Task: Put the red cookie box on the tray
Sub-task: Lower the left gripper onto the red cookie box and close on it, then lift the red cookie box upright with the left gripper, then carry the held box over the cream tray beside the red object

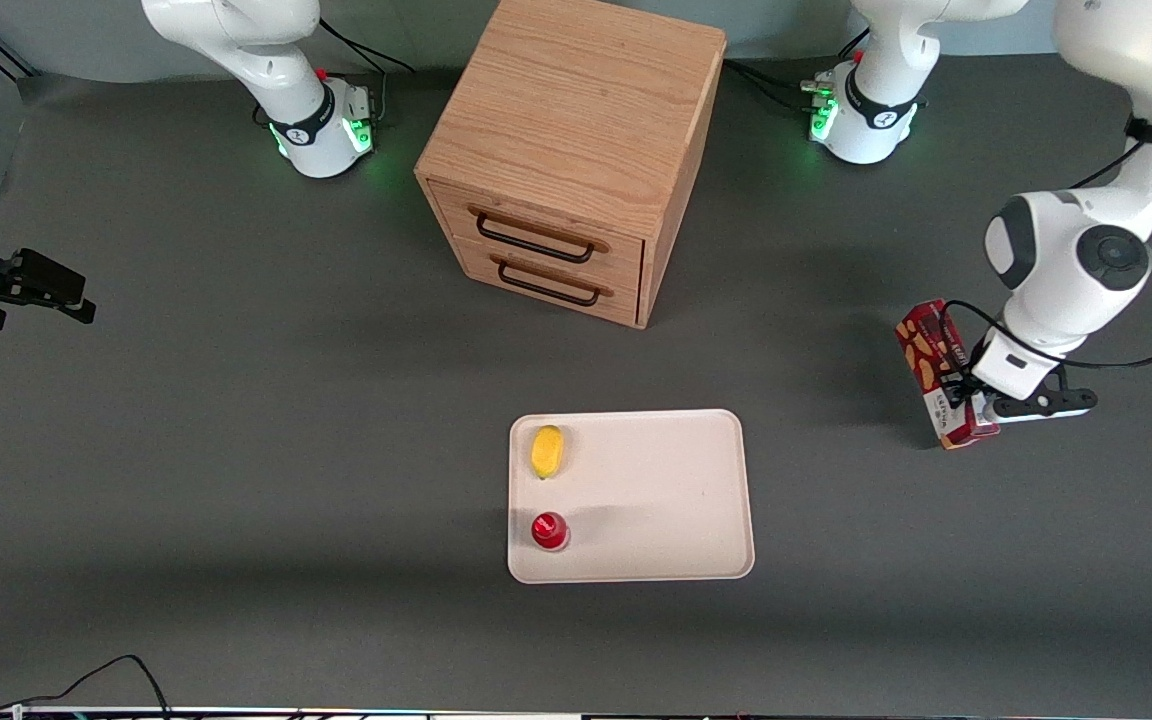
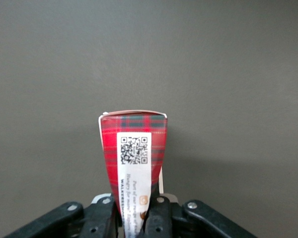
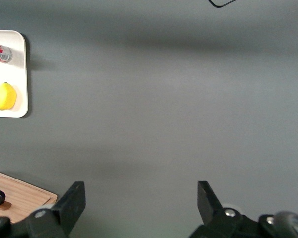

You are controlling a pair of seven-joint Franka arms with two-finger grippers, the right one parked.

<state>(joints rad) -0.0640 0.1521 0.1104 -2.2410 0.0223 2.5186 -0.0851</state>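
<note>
The red cookie box (image 1: pixel 934 368) is long and dark red with cookie pictures and a white label end. It hangs in my left gripper (image 1: pixel 966 405), toward the working arm's end of the table, away from the tray. In the left wrist view the box (image 2: pixel 134 148) shows its tartan end with a white QR label, clamped between the black fingers (image 2: pixel 102 220). The gripper (image 2: pixel 135 223) is shut on it. The cream-white tray (image 1: pixel 676 500) lies nearer the front camera than the cabinet; its corner also shows in the right wrist view (image 3: pixel 20 74).
A yellow lemon (image 1: pixel 547 451) and a small red-capped object (image 1: pixel 549 530) sit on the tray's side toward the parked arm. A wooden two-drawer cabinet (image 1: pixel 566 150) stands farther from the camera. Dark grey table surface lies between box and tray.
</note>
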